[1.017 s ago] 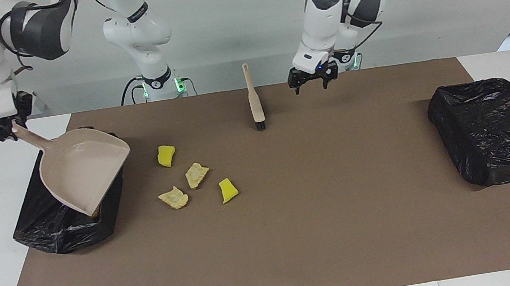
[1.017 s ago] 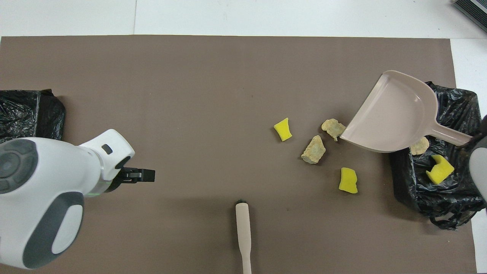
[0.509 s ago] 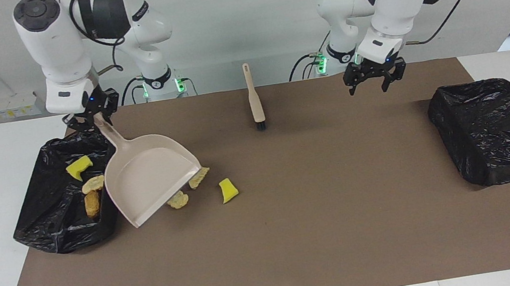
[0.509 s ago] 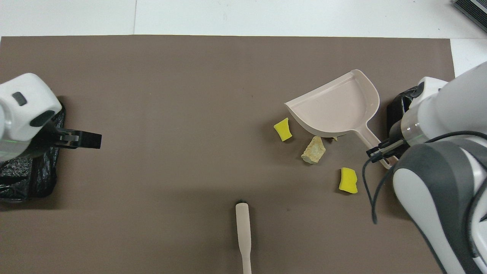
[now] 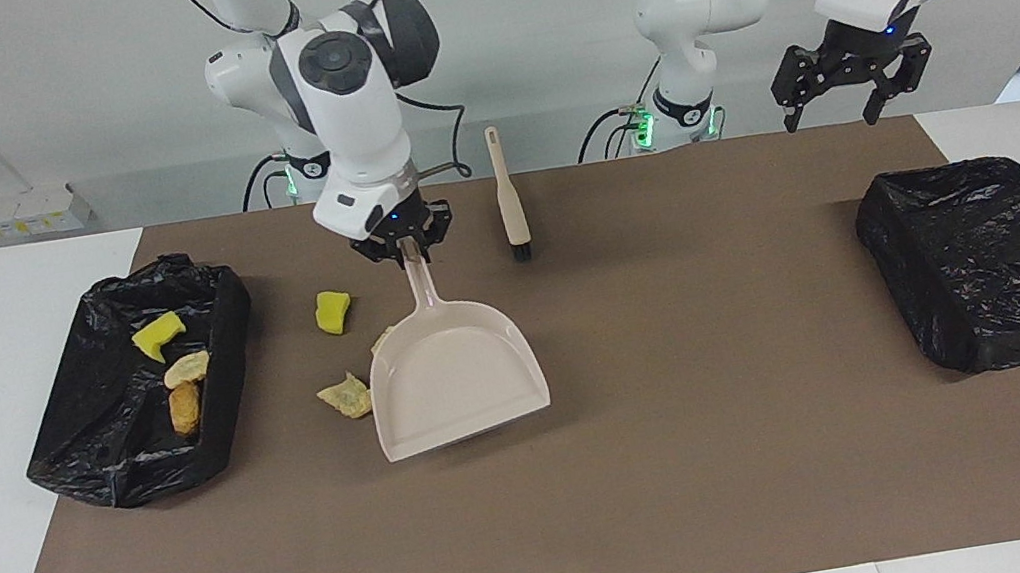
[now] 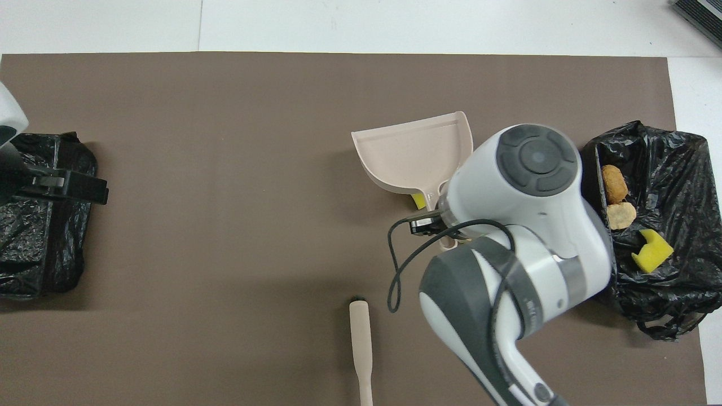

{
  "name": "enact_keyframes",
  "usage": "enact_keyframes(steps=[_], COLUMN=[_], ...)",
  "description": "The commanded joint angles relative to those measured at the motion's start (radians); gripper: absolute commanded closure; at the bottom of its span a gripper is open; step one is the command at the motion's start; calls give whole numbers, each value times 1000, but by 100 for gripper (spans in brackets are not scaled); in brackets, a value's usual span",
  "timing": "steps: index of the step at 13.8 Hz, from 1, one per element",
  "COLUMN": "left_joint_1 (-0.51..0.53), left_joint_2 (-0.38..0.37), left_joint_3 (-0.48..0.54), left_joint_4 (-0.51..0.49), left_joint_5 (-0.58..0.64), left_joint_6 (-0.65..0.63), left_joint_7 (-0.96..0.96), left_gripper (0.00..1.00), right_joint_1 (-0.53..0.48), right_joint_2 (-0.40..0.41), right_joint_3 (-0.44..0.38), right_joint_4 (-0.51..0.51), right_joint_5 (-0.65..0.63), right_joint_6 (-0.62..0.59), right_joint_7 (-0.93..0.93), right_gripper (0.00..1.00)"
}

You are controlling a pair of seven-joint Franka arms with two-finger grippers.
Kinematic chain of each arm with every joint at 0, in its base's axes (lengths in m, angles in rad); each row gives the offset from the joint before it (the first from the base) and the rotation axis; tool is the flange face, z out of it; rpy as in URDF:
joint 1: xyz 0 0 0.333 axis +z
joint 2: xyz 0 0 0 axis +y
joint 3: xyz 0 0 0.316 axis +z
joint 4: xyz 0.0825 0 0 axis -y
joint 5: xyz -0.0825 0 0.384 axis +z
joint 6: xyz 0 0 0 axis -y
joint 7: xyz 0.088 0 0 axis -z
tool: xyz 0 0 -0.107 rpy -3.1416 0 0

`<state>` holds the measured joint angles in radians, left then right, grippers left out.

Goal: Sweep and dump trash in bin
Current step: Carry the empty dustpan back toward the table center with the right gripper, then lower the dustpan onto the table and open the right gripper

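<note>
Right now the right gripper (image 5: 404,250) is clamped on the handle of the beige plastic dustpan (image 5: 455,381), whose pan is held above the brown mat (image 5: 603,505) and loose trash: a yellow sponge chunk (image 5: 333,312) and a tan bread-like scrap (image 5: 345,396) just beside its edge. Lowering it could scatter them. The left gripper (image 5: 848,79) waits, jaws wide, above the empty black-lined bin (image 5: 991,260). The other bag-lined bin (image 5: 91,460) holds three scraps.

Dustpan (image 6: 414,155) above the mat (image 6: 225,254) — brush (image 6: 361,349) apart.
</note>
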<state>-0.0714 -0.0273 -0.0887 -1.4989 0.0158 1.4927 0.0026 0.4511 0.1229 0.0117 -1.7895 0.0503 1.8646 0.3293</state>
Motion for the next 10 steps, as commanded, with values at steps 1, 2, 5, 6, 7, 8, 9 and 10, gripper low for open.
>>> enact_keyframes(steps=[1,2,5,6,7,8,9,10], left_joint_1=[12,9,19,22,22,28,38,36], left_joint_2=[37,30,21,21,21,18,18,18], left_joint_3=[-13,-13,-11,-11,-11,-11,-11,-11], left_joint_4=[74,68,43,43,43,40,40,40], left_joint_5=[22,19,18,18,18,18,16,12], left_joint_6=[-52,-40,-42,-42,-43,-46,-45,-40], left_joint_7=[20,20,23,23,23,27,28,25], left_gripper=[0,0,0,0,0,0,0,0], right_joint_1=[70,99,200,228,236,235,235,235], right_joint_2=[69,98,187,207,213,219,219,219], right_joint_3=[-7,-7,-7,-7,-7,-7,-7,-7], right_joint_4=[16,21,50,50,42,39,41,41], right_joint_5=[22,22,16,17,14,14,14,13], right_joint_6=[92,128,168,191,223,226,216,211], right_joint_7=[129,195,344,379,402,405,404,398], right_gripper=[100,100,100,100,100,100,100,100])
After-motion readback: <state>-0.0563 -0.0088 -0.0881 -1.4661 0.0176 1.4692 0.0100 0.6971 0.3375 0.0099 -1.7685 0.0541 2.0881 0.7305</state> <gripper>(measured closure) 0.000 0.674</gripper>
